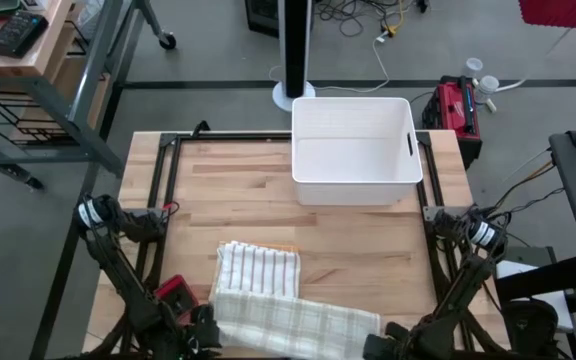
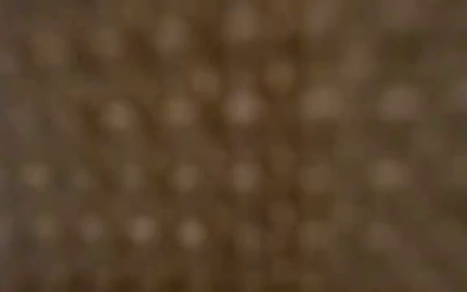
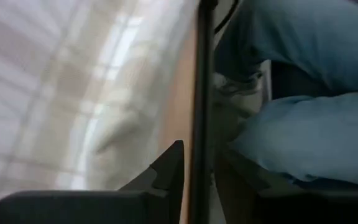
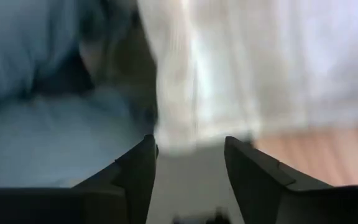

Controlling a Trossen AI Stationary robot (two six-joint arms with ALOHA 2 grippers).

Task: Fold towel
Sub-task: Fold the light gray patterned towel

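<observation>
- Low view is all blur, nothing readable; my grippers sit at the near table edge, mostly cut off in the high view.
- My right gripper [image 4: 188, 165]: fingers apart, nothing between them, towel just ahead.
- My left gripper [image 1: 200, 335]: at the towel's left end; slightly open; hold: can't tell.
- Towel [image 1: 273, 300] lies partly folded near the front edge.
- White bin [image 1: 353, 150] at the far side, empty.

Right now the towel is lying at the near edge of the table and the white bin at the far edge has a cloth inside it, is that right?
Not quite. The white bin at the far edge is empty; the high view shows only its bare white floor. The rest holds: the towel lies at the near edge of the table.
</observation>
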